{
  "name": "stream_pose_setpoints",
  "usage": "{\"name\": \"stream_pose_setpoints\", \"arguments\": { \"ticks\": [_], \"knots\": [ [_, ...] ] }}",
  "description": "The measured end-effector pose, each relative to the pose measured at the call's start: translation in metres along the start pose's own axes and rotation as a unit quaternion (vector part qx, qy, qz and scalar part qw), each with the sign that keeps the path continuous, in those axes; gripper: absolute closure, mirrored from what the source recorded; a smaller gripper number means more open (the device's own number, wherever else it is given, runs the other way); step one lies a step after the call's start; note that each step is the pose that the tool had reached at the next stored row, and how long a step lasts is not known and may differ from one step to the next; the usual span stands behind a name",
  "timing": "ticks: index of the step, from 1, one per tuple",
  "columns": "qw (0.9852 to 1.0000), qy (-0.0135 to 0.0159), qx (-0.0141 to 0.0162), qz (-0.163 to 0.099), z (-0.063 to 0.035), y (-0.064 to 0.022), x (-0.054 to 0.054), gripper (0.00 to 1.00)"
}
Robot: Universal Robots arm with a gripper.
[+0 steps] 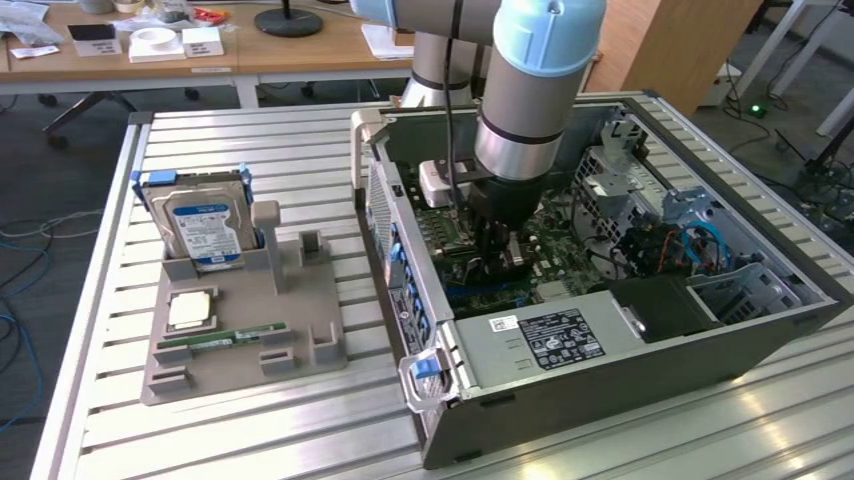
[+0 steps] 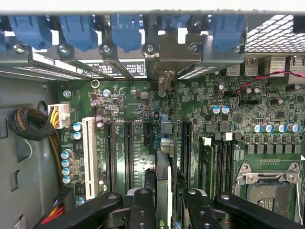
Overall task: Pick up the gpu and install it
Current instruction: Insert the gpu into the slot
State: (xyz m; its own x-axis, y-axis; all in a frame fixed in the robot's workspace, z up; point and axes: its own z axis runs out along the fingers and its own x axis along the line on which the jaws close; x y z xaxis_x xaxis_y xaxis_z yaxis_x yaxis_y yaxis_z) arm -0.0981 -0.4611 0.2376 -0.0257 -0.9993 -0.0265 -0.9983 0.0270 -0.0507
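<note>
Exterior camera looks down on the open computer case; wrist camera, behind the gripper, closely faces the motherboard both views share.

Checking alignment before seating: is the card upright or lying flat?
Upright: the card stands on edge between the tool's fingers, above the green board.

Bright, even daylight, white glare on the table slats (dimmer inside the case)
</note>
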Motion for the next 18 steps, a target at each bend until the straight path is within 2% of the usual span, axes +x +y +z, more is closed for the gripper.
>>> {"name": "stream_pose_setpoints", "arguments": {
  "ticks": [18],
  "knots": [
    [1.0000,0.0000,0.0000,0.000,0.0008,0.0002,0.0001,0.74]
  ]
}}
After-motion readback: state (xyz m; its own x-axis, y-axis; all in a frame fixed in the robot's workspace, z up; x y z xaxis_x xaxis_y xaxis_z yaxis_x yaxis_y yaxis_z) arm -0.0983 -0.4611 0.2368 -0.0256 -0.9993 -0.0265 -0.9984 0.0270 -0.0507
